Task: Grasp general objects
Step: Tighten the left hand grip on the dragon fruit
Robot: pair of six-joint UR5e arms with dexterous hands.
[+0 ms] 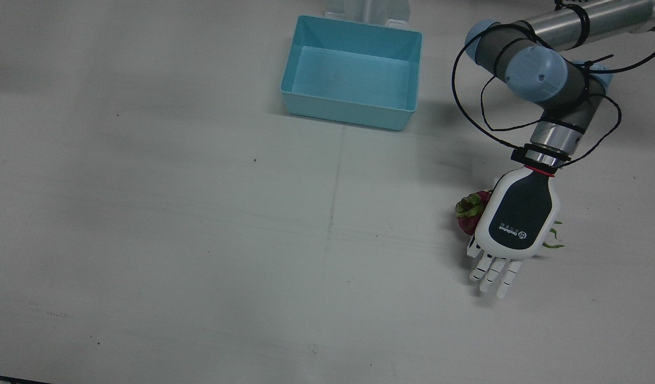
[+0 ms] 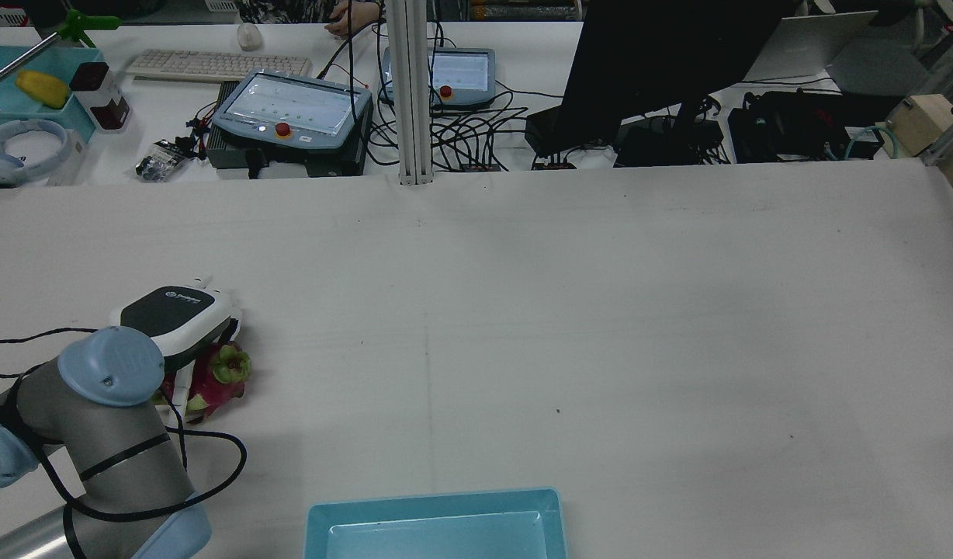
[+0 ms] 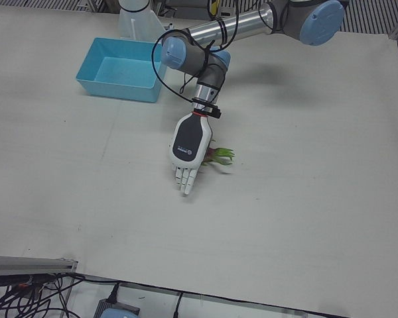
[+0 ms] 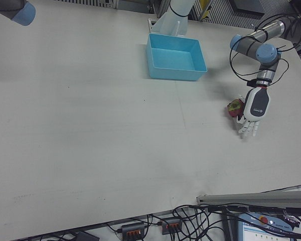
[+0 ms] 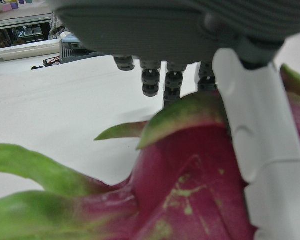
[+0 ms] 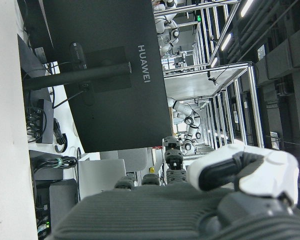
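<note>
i've got the left hand [image 1: 514,224] palm-down over the dragon fruit [image 1: 470,212], out on the left half of the table [image 1: 199,240], well apart from the blue bin [image 1: 353,72] near the pedestals. front view: back of the hand covers most of the fruit, only a red-green end sticks out on one side and some green leaf tips [image 1: 554,239] on the other. fingers [image 1: 495,273] point away from the robot, stretched out past the fruit, not curled round it. rear view: fruit [image 2: 216,376] lies on the table just under the hand [image 2: 178,318], green crown end toward table centre, a white digit reaching down against its side.

left hand cam: fruit [image 5: 190,195] fills the lower frame, v close under the palm. thumb [image 5: 260,150] lies across its red skin, looks touching. the other fingers [image 5: 162,80] hang apart beyond it, clear of the fruit w/ table showing betw. so hand is spread, resting at the fruit but not clamped on it; fruit looks to be sitting on the table.

right hand [image 6: 190,205]: only its own cam shows it. it sees a dark huawei monitor [image 6: 105,75] and ceiling framing, nothing in the palm. fingers look extended, thumb folded across, but i can't tell spread vs closed from this angle. right arm elbow [image 4: 12,10] only peeks in at the corner of the rt-front view.

bin looks empty in front + rear views.
</note>
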